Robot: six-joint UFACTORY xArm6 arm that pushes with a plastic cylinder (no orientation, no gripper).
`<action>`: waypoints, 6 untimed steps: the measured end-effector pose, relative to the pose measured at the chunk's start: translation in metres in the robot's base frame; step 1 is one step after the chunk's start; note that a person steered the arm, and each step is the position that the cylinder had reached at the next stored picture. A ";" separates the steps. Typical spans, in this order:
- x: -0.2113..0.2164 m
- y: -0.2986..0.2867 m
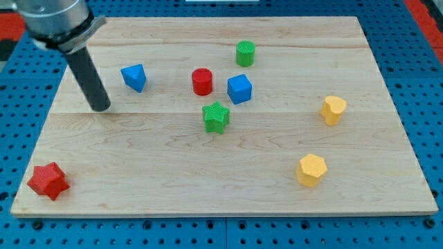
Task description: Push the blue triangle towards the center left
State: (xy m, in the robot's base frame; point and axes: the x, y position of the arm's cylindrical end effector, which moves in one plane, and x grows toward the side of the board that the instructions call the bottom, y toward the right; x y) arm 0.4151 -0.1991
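The blue triangle (134, 77) is a small glossy wedge, upper left on the bench (208, 187); my tip (101, 106) sits just left and below it. No jaws here; no legible writing.

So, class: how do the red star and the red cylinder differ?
The red star has points; the red cylinder is round. The star sits alone at the board's bottom-left corner; the cylinder stands near the top middle, among the blue cube and green star. Both are red, and my tip touches neither.
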 end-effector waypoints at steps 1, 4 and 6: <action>-0.004 0.064; -0.055 0.095; -0.050 0.070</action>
